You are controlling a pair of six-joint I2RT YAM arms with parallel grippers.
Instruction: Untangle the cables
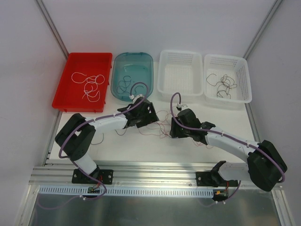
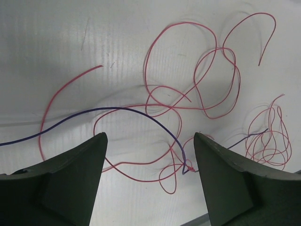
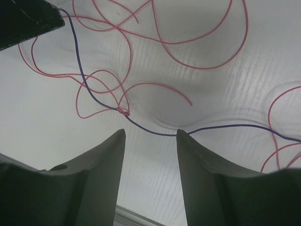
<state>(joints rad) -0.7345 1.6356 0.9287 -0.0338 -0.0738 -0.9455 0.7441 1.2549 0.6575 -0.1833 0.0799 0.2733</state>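
Observation:
The cables are thin red-pink strands (image 1: 162,126) with one dark purple strand, loosely tangled on the white table between my two grippers. In the left wrist view the red-pink loops (image 2: 188,89) spread ahead, and the purple strand (image 2: 117,108) runs to a small knot (image 2: 188,165) near the right finger. My left gripper (image 2: 149,136) is open and empty above them; it also shows in the top view (image 1: 149,114). My right gripper (image 3: 150,132) is open, with the purple strand (image 3: 155,133) lying just beyond its fingertips and the knot (image 3: 124,112) ahead on the left. It shows in the top view (image 1: 175,126).
At the back stand a red tray (image 1: 75,63) with white strands (image 1: 89,84), a teal tray (image 1: 136,63) with dark strands (image 1: 124,86), a white basket (image 1: 181,70), and a second white basket (image 1: 225,66) with dark brown strands (image 1: 223,84). The left finger (image 3: 23,19) shows in the right wrist view.

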